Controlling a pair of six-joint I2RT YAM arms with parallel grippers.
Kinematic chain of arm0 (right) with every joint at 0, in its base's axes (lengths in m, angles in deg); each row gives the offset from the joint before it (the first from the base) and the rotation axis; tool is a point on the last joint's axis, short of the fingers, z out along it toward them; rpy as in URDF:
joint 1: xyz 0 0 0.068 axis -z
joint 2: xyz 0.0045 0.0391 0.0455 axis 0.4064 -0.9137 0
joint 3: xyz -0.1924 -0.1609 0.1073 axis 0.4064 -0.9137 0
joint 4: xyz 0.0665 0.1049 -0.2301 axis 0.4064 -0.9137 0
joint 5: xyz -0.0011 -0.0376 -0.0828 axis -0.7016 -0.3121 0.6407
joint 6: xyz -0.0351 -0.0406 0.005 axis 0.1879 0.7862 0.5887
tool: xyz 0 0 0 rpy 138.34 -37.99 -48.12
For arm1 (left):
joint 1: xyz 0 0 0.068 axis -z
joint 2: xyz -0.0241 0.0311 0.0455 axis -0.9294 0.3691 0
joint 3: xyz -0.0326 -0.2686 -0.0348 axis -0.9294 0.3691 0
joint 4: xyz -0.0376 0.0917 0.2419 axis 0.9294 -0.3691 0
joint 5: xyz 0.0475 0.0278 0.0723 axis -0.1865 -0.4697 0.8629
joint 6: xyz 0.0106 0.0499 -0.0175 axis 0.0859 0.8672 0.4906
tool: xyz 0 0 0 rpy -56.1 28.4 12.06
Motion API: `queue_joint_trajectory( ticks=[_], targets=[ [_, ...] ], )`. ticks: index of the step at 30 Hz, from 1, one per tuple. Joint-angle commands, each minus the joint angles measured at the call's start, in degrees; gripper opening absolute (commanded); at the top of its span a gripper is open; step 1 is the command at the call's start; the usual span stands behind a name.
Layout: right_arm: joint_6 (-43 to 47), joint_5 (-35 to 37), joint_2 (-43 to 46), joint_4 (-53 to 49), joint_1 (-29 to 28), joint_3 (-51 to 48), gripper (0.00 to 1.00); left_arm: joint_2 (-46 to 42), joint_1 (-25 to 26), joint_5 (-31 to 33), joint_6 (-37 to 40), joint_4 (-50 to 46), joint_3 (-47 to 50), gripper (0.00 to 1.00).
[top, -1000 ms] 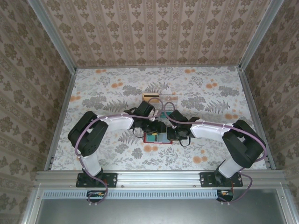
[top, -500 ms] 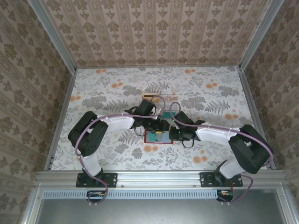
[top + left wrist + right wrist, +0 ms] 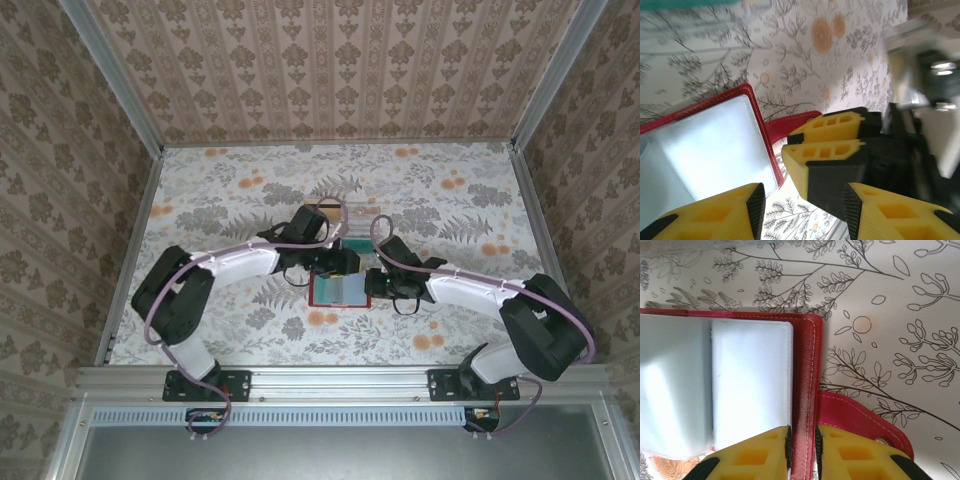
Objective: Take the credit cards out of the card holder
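The card holder [image 3: 338, 290] lies opened flat on the table [image 3: 220, 190], around its middle, between the two arms. Its closing tab [image 3: 865, 425] sticks out to the right, resting on the table. The right gripper [image 3: 802, 440] straddles the card holder's right edge, one finger on either side. The left gripper [image 3: 336, 264] sits over its far edge. Behind it lies a tray [image 3: 368, 218], with a credit card [image 3: 318, 208] at the tray's left end

**Top external:** high, behind the arm bases [image 3: 208, 383] at 6 o'clock, looking down over the whole table [image 3: 220, 190].
**Left wrist:** close, blurred, apparently aimed obliquely across the card holder [image 3: 715, 150].
**Right wrist:** closest, straight down.
All three views share the holder's 3 o'clock edge.
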Motion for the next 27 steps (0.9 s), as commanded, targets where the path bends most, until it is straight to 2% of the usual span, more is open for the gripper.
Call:
queue_joint_trajectory(
  ticks=[1, 8, 27],
  targets=[
    [-0.18, -0.82, -1.67, 0.44, -0.05, -0.25, 0.24, -4.75, -1.83, 3.77, 2.14, -4.32, 2.67, 0.49],
    [0.26, -0.78, -4.07, 0.28, -0.73, 0.83, 0.24, -5.93, -4.71, 8.18, 2.75, -8.21, 6.83, 0.49],
    [0.26, -0.62, -4.12, -0.01, -0.91, 0.76, 0.24, -0.51, -4.52, 8.15, 2.74, -6.47, 9.18, 0.47]
  ],
)
